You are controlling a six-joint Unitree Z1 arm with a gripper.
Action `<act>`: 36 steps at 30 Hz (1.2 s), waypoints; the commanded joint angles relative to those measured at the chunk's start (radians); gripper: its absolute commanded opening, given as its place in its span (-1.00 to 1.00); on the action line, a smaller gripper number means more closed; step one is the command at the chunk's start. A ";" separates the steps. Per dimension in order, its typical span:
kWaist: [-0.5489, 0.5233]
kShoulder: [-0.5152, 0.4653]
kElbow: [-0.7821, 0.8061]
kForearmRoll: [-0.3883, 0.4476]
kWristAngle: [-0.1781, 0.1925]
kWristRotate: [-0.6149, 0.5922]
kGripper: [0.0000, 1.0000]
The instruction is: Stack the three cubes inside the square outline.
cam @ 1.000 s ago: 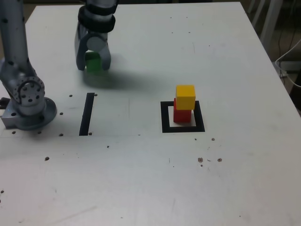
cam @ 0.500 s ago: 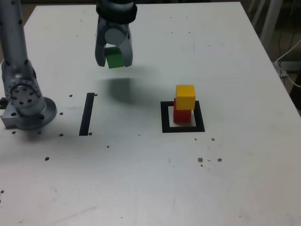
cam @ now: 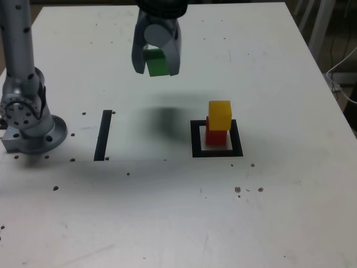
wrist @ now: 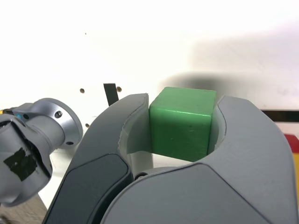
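A bright green cube (cam: 157,62) sits between the pale grey fingers (cam: 139,56) of a gripper (cam: 157,68) whose wrist band is black. Toward the table's (cam: 290,223) right edge in the exterior view, a yellow cube (cam: 220,114) tops a red cube (cam: 215,135) inside a thick black square outline (cam: 194,139) with a white centre. A straight black strip (cam: 103,135) marks the off-white, dark-speckled tabletop near the silver-grey arm base (cam: 30,125).
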 commanded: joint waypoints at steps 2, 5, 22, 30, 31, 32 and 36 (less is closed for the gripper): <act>-0.039 0.028 -0.057 0.038 -0.007 -0.015 -0.38; -0.074 0.048 -0.109 0.071 -0.011 -0.028 -0.38; -0.215 0.209 -0.365 0.189 -0.049 -0.073 -0.38; -0.248 0.252 -0.430 0.199 -0.062 -0.083 -0.38; -0.251 0.257 -0.435 0.199 -0.065 -0.084 -0.38; -0.252 0.261 -0.437 0.199 -0.068 -0.084 -0.38; -0.257 0.275 -0.447 0.199 -0.077 -0.087 -0.38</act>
